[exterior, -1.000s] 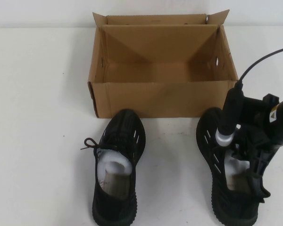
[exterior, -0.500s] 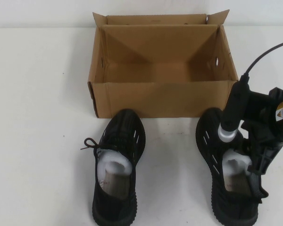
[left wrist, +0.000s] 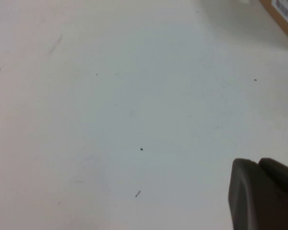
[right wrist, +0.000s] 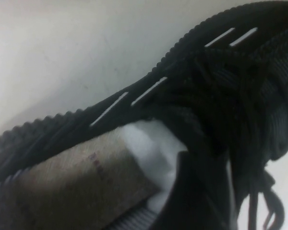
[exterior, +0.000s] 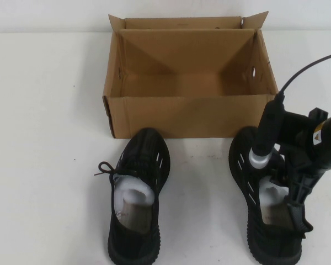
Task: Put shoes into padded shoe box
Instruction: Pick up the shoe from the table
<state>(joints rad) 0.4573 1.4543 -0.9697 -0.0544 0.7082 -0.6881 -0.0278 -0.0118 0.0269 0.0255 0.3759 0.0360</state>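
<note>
A white desk is seen from above. An open brown cardboard box sits at twelve o'clock, flaps up, its inside holding no shoe. Neither shoe is packed yet, so the task looks to be at its start.

Two black knit shoes stand on the desk just in front of the box, toes pointing toward it. The left shoe lies at about seven o'clock, untouched, with white paper stuffing showing in its opening and a lace trailing off to its left. The right shoe lies at about five o'clock, close to the box's front wall.

The right hand is down over the opening of the right shoe, its dark arm reaching in from four o'clock. The right wrist camera shows one finger pushed in beside the paper stuffing, against the tongue and laces. Whether the fingers are pinched on the shoe's collar or apart cannot be told, and the shoe sits flat on the desk.

The left hand is out of the overhead view. Its own camera shows only a dark edge of it over bare desk, near a corner of the box; its fingers cannot be judged.

What appears left: grip and lift the right shoe, set it in the box, then do the same with the left shoe.
</note>
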